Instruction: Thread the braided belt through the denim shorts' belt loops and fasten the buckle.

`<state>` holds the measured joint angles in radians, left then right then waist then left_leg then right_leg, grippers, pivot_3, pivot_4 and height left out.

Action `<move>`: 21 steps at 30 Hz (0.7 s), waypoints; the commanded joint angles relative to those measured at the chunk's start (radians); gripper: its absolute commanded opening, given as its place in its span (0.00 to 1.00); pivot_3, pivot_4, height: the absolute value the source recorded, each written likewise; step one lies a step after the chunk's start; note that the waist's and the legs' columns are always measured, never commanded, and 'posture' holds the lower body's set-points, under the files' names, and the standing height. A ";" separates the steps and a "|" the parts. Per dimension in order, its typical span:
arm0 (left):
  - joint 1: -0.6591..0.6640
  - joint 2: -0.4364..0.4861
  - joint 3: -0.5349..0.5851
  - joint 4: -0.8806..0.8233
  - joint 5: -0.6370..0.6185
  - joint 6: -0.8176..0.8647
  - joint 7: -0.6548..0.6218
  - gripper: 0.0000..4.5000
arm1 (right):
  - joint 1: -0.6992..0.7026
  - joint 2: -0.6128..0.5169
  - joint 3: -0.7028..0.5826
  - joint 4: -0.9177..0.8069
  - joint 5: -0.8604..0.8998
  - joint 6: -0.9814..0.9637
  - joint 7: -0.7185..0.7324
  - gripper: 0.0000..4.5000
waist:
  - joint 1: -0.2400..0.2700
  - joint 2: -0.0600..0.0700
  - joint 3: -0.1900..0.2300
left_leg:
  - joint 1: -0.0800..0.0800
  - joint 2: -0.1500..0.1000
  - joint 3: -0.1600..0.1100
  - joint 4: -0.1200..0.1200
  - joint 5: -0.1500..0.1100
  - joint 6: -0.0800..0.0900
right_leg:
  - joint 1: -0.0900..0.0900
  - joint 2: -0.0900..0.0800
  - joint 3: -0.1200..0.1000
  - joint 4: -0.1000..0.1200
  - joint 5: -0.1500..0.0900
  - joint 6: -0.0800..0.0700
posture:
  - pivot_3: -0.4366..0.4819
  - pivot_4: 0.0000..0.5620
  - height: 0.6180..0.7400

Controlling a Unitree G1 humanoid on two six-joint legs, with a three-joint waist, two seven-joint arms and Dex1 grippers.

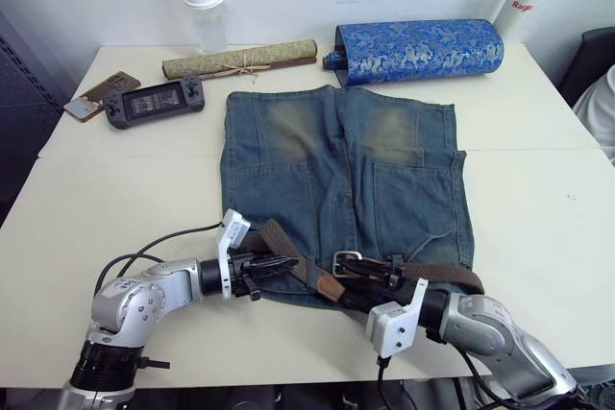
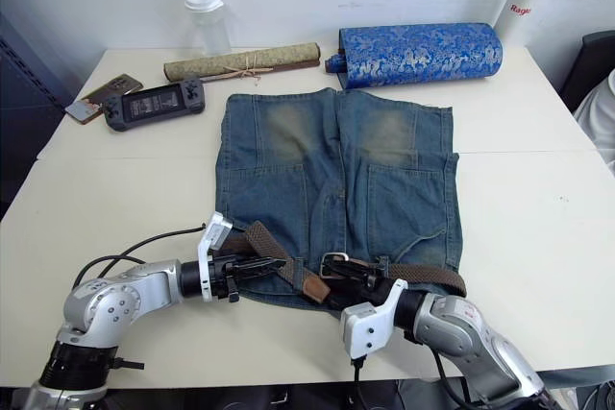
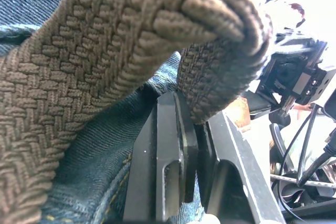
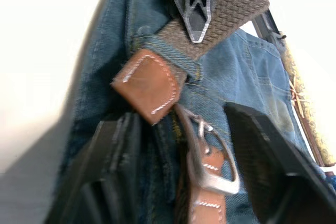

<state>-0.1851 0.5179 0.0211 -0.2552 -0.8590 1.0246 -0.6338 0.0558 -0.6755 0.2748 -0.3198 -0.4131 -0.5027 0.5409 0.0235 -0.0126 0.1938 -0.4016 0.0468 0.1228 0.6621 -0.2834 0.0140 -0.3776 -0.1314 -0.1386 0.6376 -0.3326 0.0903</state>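
Cream tabletop (image 1: pixel 538 228) is carrying the denim shorts (image 1: pixel 346 180), waistband toward me. I'm seeing the braided belt (image 1: pixel 437 274) running along that waistband through the belt loops (image 4: pixel 173 51), so the threading is looking mostly done. My left pincer (image 1: pixel 274 266) is clamping the strap near its tan tip; my right pincer (image 1: pixel 370 271) is standing apart around the buckle (image 1: pixel 346 261). Fastening is remaining.

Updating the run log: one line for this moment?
left gripper: shut on braided belt | right gripper: open around buckle | denim shorts: flat
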 commanded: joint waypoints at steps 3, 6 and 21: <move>-0.009 -0.005 0.002 0.001 0.001 0.002 -0.012 0.00 | -0.004 -0.005 -0.018 -0.024 -0.025 -0.069 -0.034 0.60 | 0.000 0.000 0.000 | 0.000 0.000 0.000 0.000 0.000 0.000 | 0.000 0.000 0.000 0.000 0.000 0.000 | 0.48 0.27 0.82; -0.011 -0.004 0.005 0.002 -0.002 0.008 -0.009 0.00 | -0.005 0.001 -0.026 -0.025 -0.036 -0.094 -0.057 0.60 | 0.000 0.000 0.000 | 0.000 0.000 0.000 0.000 0.000 0.000 | 0.000 0.000 0.000 0.000 0.000 0.000 | 0.48 0.27 0.82; -0.009 0.001 0.001 0.006 0.004 0.011 -0.014 0.00 | -0.008 0.000 -0.039 -0.014 -0.111 -0.171 -0.132 0.60 | 0.000 0.000 0.000 | 0.000 0.000 0.000 0.000 0.000 0.000 | 0.000 0.000 0.000 0.000 0.000 0.000 | 0.48 0.27 0.82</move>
<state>-0.1899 0.5179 0.0221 -0.2394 -0.8578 1.0327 -0.6350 0.0497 -0.6757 0.2590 -0.3104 -0.5280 -0.6484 0.4280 0.0232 -0.0126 0.1938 -0.4016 0.0469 0.1228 0.6626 -0.2834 0.0139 -0.3776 -0.1312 -0.1385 0.6381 -0.3326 0.0903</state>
